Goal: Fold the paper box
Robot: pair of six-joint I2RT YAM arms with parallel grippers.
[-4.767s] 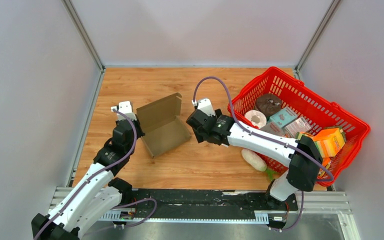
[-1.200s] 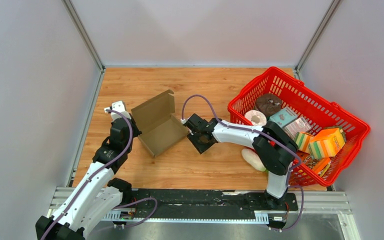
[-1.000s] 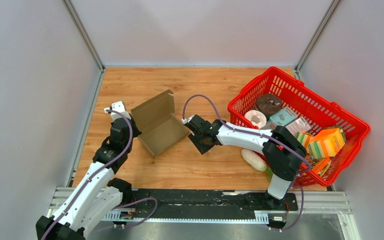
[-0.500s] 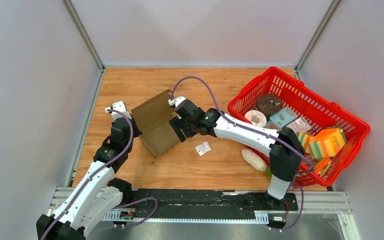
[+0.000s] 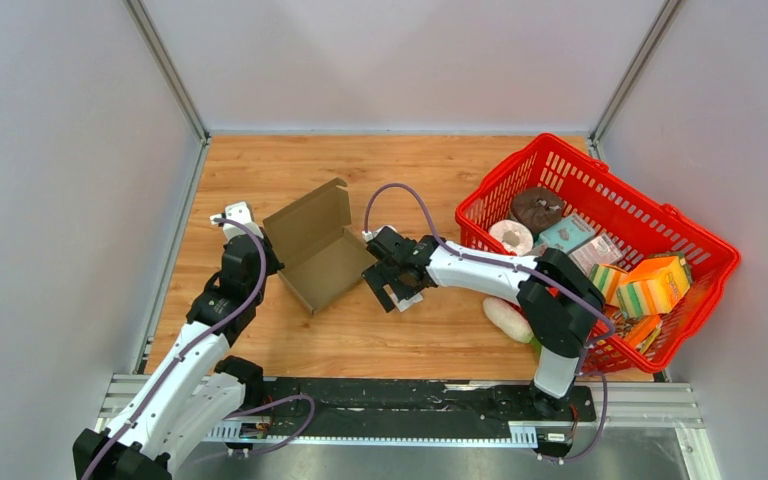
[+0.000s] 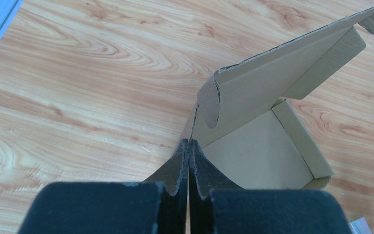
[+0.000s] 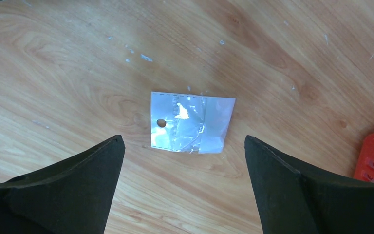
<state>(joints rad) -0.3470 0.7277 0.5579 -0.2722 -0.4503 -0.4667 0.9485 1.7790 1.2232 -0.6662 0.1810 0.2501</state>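
The paper box [image 5: 320, 250] is brown cardboard, half formed, with its tray on the table and its lid standing open at the back. In the left wrist view the box [image 6: 268, 122] lies just ahead of my fingers. My left gripper [image 5: 272, 264] [image 6: 189, 146] is shut on the box's left corner wall, with a thin cardboard edge between the fingers. My right gripper [image 5: 388, 296] [image 7: 183, 141] is open and empty, just right of the box. It hovers over a small white packet [image 7: 191, 123] that lies flat on the table, partly hidden under it in the top view [image 5: 413, 297].
A red plastic basket [image 5: 600, 165] full of several items stands at the right, tilted. A white oblong item [image 5: 507, 318] lies on the table by the basket's near corner. Grey walls close in the wooden table on three sides.
Half a second ago my right gripper was at the box's right wall. It has moved back right and down over the packet. The left arm and the box have held still.
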